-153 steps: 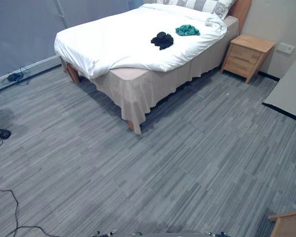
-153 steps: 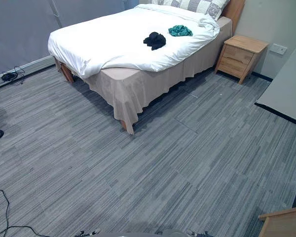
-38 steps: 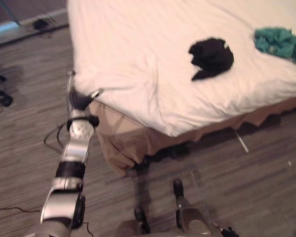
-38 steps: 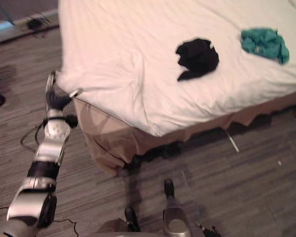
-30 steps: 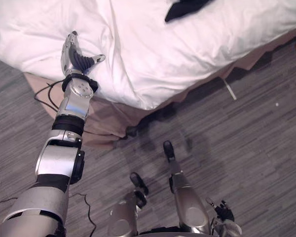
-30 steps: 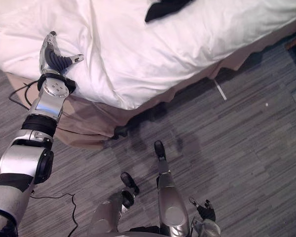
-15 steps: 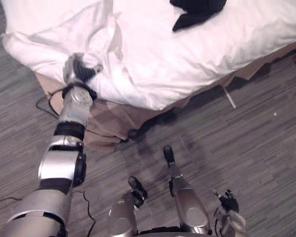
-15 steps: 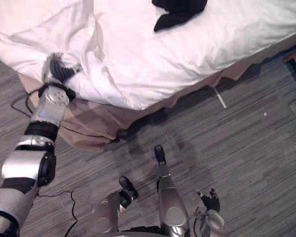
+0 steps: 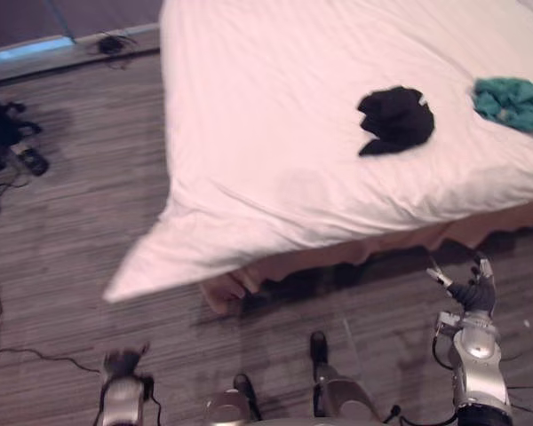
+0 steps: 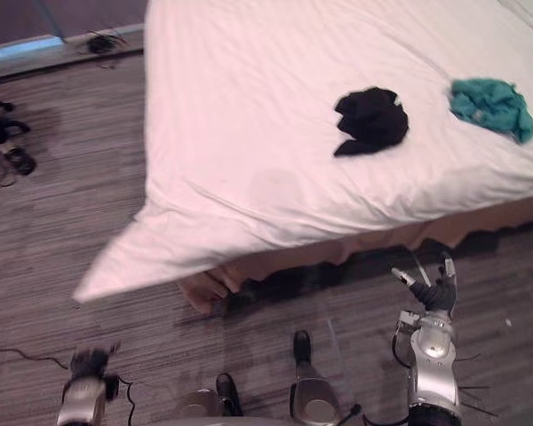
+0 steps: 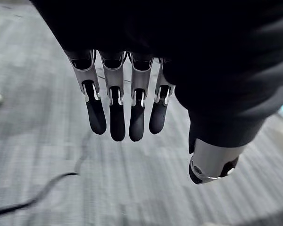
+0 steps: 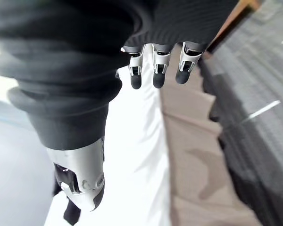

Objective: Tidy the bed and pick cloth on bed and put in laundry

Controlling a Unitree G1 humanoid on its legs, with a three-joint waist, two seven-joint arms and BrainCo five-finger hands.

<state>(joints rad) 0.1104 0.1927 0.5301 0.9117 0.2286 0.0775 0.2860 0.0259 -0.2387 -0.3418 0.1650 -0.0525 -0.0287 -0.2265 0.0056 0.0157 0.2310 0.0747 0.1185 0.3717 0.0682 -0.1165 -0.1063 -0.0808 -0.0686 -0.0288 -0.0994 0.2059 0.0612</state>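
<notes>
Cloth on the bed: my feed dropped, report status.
Left hand open, low over floor. Right hand open beside bed. Black cloth and teal cloth on duvet, untouched. Duvet corner overhangs floor.

Bed (image 9: 275,133): head end and far side cut off by the top and right edges of both eye views.
Teal cloth (image 9: 513,99): clipped by the right edge in the left eye view.
Duvet corner (image 9: 151,266): smeared, left of centre.
Bed skirt (image 9: 497,224): mostly hidden under the duvet.
Left robot hand (image 9: 123,364): a blur at the bottom left.
Dark objects (image 9: 2,133) on the floor, upper left: too blurred to identify.
</notes>
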